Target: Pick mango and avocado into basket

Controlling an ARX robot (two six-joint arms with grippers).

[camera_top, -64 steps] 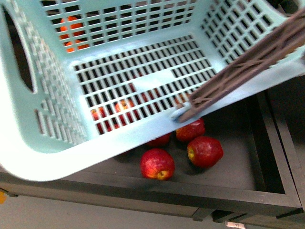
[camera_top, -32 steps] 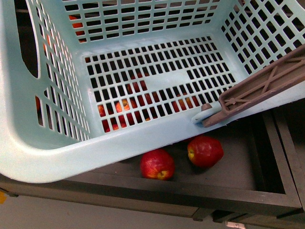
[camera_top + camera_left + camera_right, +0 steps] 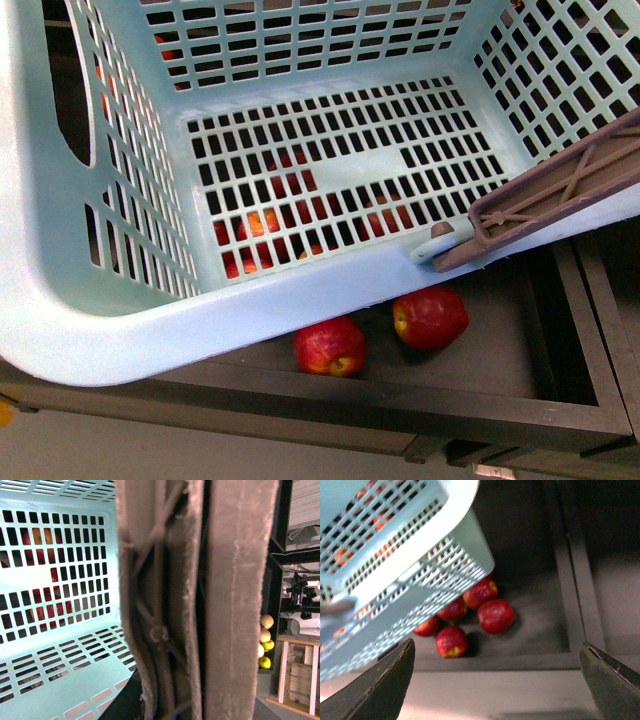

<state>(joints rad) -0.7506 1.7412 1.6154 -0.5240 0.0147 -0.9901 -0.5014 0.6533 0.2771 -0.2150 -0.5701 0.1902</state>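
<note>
Right gripper [image 3: 496,645] wide apart, empty. Ahead of it, slotted teal plastic basket [image 3: 250,312] tilted over glossy round red apples [image 3: 430,318]. Ribbed brown handle [image 3: 560,188] filling left gripper's view; possibly clamped, cannot tell.

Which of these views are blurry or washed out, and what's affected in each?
Front view: mostly sharp, though the basket rim nearest the camera looks washed out. Left wrist view: the brown handle sits so close it is soft and blocks most of the frame. Right wrist view: the basket is smeared with blur, apples slightly soft, right gripper fingers sharp.
</note>
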